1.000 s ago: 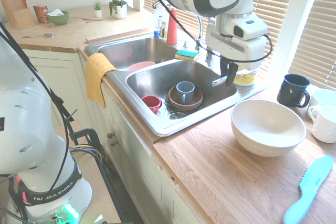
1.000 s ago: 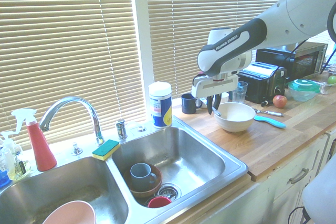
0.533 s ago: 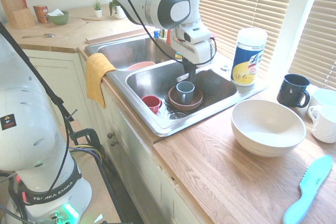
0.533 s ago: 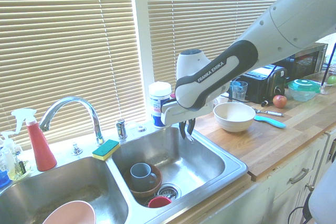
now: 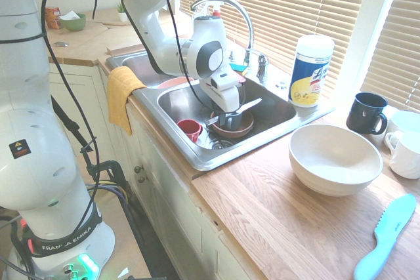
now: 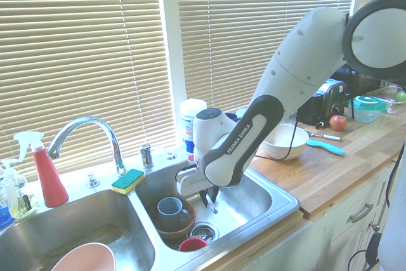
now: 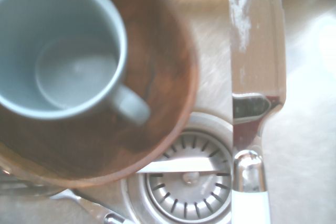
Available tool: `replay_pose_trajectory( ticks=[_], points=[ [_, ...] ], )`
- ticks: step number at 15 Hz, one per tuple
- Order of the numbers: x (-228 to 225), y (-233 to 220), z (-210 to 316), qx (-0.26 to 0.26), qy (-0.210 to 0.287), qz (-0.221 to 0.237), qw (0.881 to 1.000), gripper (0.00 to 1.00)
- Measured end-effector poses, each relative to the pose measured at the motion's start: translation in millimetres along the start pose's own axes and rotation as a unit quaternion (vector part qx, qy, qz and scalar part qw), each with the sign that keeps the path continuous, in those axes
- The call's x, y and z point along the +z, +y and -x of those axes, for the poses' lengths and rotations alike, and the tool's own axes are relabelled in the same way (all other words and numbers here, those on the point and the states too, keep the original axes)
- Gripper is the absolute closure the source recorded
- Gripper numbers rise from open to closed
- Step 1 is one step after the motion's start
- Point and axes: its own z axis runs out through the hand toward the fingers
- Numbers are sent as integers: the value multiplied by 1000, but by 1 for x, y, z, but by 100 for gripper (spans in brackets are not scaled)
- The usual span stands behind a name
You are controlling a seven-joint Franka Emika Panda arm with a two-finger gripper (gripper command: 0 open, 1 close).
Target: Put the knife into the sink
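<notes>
One knife (image 5: 249, 105), white-handled, is held in the gripper (image 5: 230, 121), now lower, over the sink's (image 6: 254, 204) basin, inside its edges, near the mug (image 6: 171, 212).

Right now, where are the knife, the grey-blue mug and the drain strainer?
Knife (image 7: 257, 40): wrist view, on the blade.
Grey-blue mug (image 6: 170, 215): second exterior view, on its outer wall.
Drain strainer (image 7: 191, 178): wrist view, on the small knob at its centre.
</notes>
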Motion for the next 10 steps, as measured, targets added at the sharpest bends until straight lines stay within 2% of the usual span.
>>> replay_pose_trajectory(
  ticks=[7, 10],
  points=[
    [84, -6, -15, 0, -9, 11, 1000, 100],
    [103, -7, -21, 10, -11, 15, 1000, 100]
  ],
)
